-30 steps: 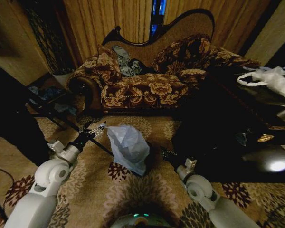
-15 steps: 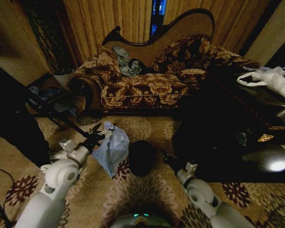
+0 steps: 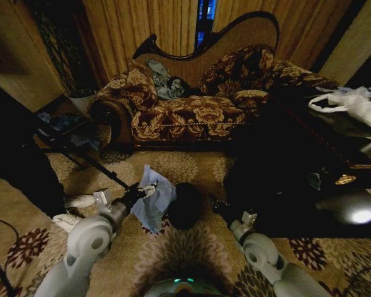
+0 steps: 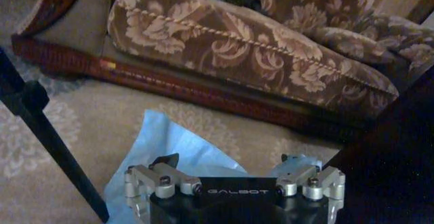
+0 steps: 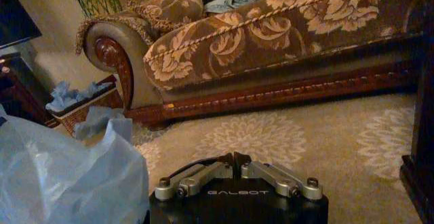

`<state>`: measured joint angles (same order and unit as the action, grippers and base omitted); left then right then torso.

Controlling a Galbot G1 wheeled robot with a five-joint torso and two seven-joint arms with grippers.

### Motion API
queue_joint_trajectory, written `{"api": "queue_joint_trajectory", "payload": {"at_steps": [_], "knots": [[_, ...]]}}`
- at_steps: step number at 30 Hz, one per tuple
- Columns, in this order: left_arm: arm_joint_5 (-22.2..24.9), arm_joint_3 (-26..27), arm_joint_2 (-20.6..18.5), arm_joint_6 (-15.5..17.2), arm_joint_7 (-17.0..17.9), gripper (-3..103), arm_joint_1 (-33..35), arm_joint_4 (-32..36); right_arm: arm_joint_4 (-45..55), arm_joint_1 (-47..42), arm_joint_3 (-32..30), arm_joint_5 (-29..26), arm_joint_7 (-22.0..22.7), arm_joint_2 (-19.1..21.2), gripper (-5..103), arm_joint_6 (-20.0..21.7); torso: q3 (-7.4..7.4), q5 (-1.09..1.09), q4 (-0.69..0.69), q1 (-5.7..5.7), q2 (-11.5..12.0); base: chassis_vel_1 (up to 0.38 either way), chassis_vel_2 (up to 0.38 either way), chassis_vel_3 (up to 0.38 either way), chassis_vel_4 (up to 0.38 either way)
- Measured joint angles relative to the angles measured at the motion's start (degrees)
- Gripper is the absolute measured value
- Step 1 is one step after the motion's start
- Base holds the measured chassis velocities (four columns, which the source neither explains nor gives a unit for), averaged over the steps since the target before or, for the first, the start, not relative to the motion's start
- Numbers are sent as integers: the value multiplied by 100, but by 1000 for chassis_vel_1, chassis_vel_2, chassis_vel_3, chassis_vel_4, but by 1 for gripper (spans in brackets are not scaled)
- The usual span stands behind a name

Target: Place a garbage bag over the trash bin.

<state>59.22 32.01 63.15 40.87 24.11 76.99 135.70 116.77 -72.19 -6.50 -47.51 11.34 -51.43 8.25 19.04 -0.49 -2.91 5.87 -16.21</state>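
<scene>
Setting: patterned floral carpet (image 3: 173,247) in front of a brown floral sofa (image 3: 191,114), wood-panelled wall behind, dark table (image 3: 334,154) on the robot's right carrying a white plastic bag (image 3: 358,105). Left gripper (image 3: 149,190) is low over the carpet, just left of the trash bin (image 3: 185,205); its fingers are wide open at the garbage bag (image 3: 154,201), and the left wrist view shows the pale blue film (image 4: 183,158) bunched directly ahead of the fingers (image 4: 162,161). The bag hangs crumpled at the open fingers and lies beside the bin's left side, touching or nearly touching it; it does not cover the bin's mouth. Compared with 0.5 s ago, the left arm has drawn back toward the robot and lowered, and the bag has collapsed into a smaller bunch closer to the bin. At 1.0 s ago the bag was spread wide and hid the bin from the head camera; the bin is now exposed, upright on the carpet, position unchanged. Right gripper (image 3: 217,204) sits just right of the bin, unchanged across the three frames; in the right wrist view its fingers (image 5: 224,164) meet at the tips, holding nothing, with a fold of the bag (image 5: 61,178) at that frame's edge. A grey-blue cloth (image 3: 167,83) lies on the sofa seat. A black tripod leg (image 3: 80,154) crosses the carpet on the robot's left.
</scene>
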Motion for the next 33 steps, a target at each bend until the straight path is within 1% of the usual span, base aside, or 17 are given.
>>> {"api": "queue_joint_trajectory", "payload": {"at_steps": [2, 4, 5, 6, 7, 12, 17, 20, 21, 23, 24, 26, 27, 30, 31, 32, 33], "knots": [[140, -6, -8, 60, 109, 100, -31, -5, 0, 1, 0, -4, -1, 9, 0, -2, 0, 0, 0, 0, 0, 0, 0, 0, 0], [585, -30, -47, 141, 460, 100, -87, -38, -6, 2, 0, -14, -5, 34, 0, -13, 0, 0, 0, 0, 0, 0, 0, 0, 0], [585, -30, -47, 141, 460, 100, -87, -38, -6, 2, 0, -14, -5, 34, 0, -13, 0, 0, 0, 0, 0, 0, 0, 0, 0], [818, -32, -77, 161, 602, 100, -94, -63, -14, 2, -4, -16, -15, 52, 0, -22, 0, 0, 0, 0, 0, 0, 0, 0, 0], [910, -26, -105, 163, 634, 100, -85, -89, -22, 3, -5, -18, -22, 61, 0, -30, 0, 0, 0, 0, 0, 0, 0, 0, 0], [963, -23, -155, 163, 623, 100, -43, -187, -53, 43, 4, -21, -37, 69, 0, -46, 0, 0, 0, 0, 0, 0, 0, 0, 0], [936, -96, -202, 155, 546, 102, -79, -623, -64, 134, 55, -101, -65, 78, 0, -107, 0, 0, 1, 0, 0, 0, 0, 0, 0], [903, -165, -191, 149, 437, 90, -221, -1124, -64, 134, 66, -115, -94, 86, 0, -127, 0, -1, -1, 0, 0, 0, 0, 0, 0], [903, -165, -191, 149, 437, 90, -221, -1124, -64, 134, 66, -115, -94, 86, 0, -127, 0, -1, -1, 0, 0, 0, 0, 0, 0], [647, -240, -137, 145, 139, 80, -293, -1559, -66, 131, 94, -110, -103, 65, 0, -142, 0, -1, -1, 0, 0, 0, 0, 0, 0], [647, -240, -137, 145, 139, 80, -293, -1559, -66, 131, 94, -110, -103, 65, 0, -142, 0, -1, -1, 0, 0, 0, 0, 0, 0], [292, -304, -62, 104, -195, 68, -298, -1877, -60, 95, 126, -99, -103, 53, 0, -155, 0, -1, 0, 0, 0, 0, 0, 0, 0], [292, -304, -62, 104, -195, 68, -298, -1877, -60, 95, 126, -99, -103, 53, 0, -155, 0, -1, 0, 0, 0, 0, 0, 0, 0], [41, -335, 48, 23, -408, 52, -268, -2108, -36, 25, 130, -63, -108, 68, 0, -169, 0, 0, 0, 0, 0, 0, 0, 0, 0], [11, -336, 62, 14, -453, 52, -261, -2150, -32, 15, 130, -55, -110, 74, 0, -171, 0, 0, 0, 0, 0, 0, 0, 0, 0], [-35, -338, 76, 7, -510, 46, -258, -2201, -25, 8, 130, -49, -112, 77, 0, -172, 0, 0, 0, 0, 0, 0, 0, 0, 0], [-35, -338, 76, 7, -510, 46, -258, -2201, -25, 8, 130, -49, -112, 77, 0, -172, 0, 0, 0, 0, 0, 0, 0, 0, 0]]}}
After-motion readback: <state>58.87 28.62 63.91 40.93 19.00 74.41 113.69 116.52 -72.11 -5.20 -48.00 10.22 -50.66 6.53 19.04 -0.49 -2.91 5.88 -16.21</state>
